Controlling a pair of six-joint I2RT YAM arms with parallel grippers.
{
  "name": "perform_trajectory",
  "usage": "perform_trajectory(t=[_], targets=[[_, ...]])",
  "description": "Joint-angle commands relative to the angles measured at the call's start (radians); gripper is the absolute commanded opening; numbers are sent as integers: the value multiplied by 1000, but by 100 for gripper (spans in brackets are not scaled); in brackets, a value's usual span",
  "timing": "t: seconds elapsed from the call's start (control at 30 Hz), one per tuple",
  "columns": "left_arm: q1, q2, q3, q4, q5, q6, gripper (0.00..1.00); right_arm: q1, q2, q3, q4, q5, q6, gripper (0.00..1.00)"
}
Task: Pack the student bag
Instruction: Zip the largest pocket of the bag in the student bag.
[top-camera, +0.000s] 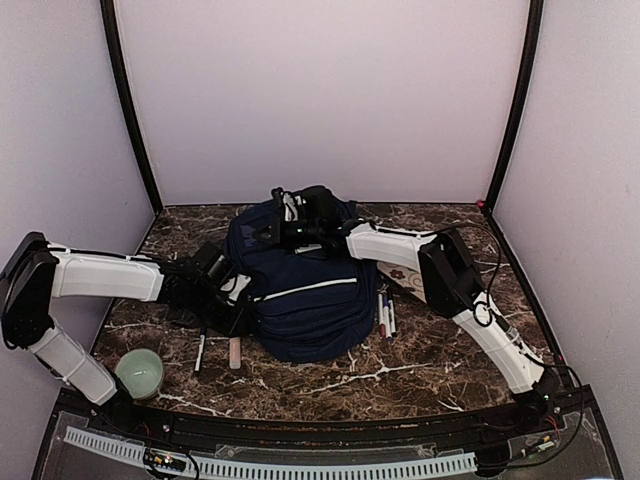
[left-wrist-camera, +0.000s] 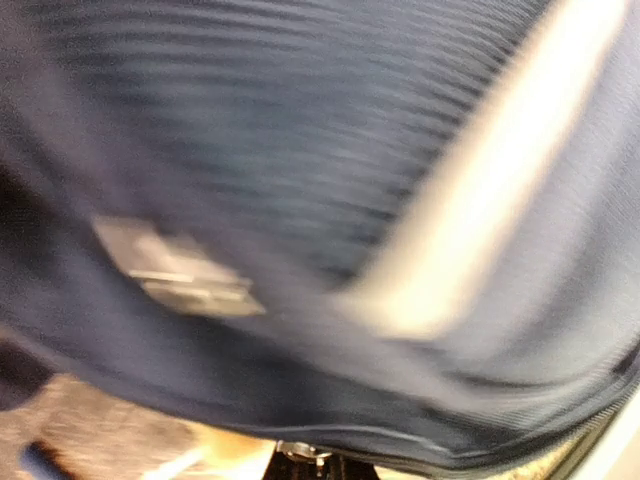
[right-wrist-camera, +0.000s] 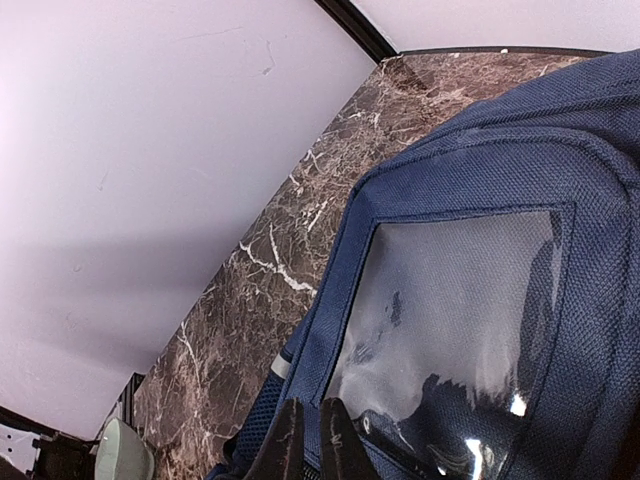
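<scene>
Across the middle of the dark brown marble bench (top-camera: 430, 365) slumps the navy-blue fabric backpack (top-camera: 300, 310), its far end close to the back wall (top-camera: 320, 100); I can't see inside it. The left gripper (top-camera: 228, 292) presses the bag's left flank. Its wrist view is all blurred cloth, so I cannot tell how those fingers stand. The right gripper (right-wrist-camera: 308, 412) sits at the bag's far top, fingers drawn narrow, nearly meeting on blue fabric beside a clear plastic window (right-wrist-camera: 450, 320). A pale green cup (top-camera: 140, 372) stands near the front-left edge. Several marker pens (top-camera: 385, 315) lie just right of the bag. Open marble runs along the front.
</scene>
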Motion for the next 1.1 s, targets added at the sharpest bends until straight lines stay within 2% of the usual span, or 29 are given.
perform_trajectory(t=[0.0, 0.4, 0.6, 0.8, 0.97, 1.07], targets=[[-78, 2, 14, -16, 81, 4, 0, -22, 115, -57, -138, 41, -5, 8], [-193, 13, 44, 142, 357, 90, 2, -22, 93, -73, -125, 10, -47, 8], [-211, 48, 73, 156, 337, 93, 6, -28, 13, -87, -140, -60, -107, 8], [-213, -14, 56, 165, 257, 135, 20, -66, -200, -217, -149, -117, -202, 11], [-213, -63, 44, 141, 232, 168, 30, -100, -442, -407, -168, -64, -327, 19], [-213, -112, 27, 138, 252, 170, 31, -109, -594, -513, -221, -24, -419, 26]])
